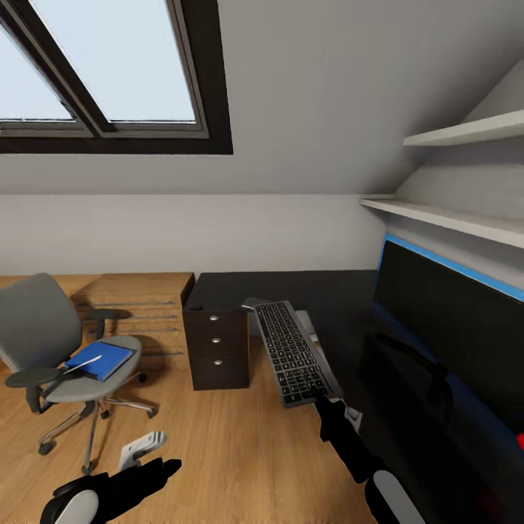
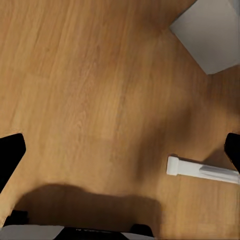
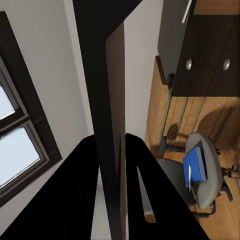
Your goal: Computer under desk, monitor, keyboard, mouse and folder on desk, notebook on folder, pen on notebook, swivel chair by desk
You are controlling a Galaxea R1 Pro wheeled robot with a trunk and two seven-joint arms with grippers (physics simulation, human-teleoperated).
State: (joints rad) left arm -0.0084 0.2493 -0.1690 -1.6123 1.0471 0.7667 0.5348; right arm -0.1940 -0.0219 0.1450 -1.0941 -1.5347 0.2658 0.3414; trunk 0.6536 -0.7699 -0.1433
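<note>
Along the right wall: dark bench (image 1: 306,291) carrying the monitor (image 1: 451,320), screen black, blue edge. Swivel chair (image 1: 51,349) stands well apart on the wood floor (image 1: 218,437), blue folder (image 1: 102,360) on its seat, pen (image 1: 81,365) lying on the folder. Keyboard (image 1: 291,353) is raised and tilted over the bench's front edge, right gripper (image 1: 324,399) jaws clamped on its near end. Left gripper (image 1: 156,473) hangs over the floor, jaws wide, nothing between.
</note>
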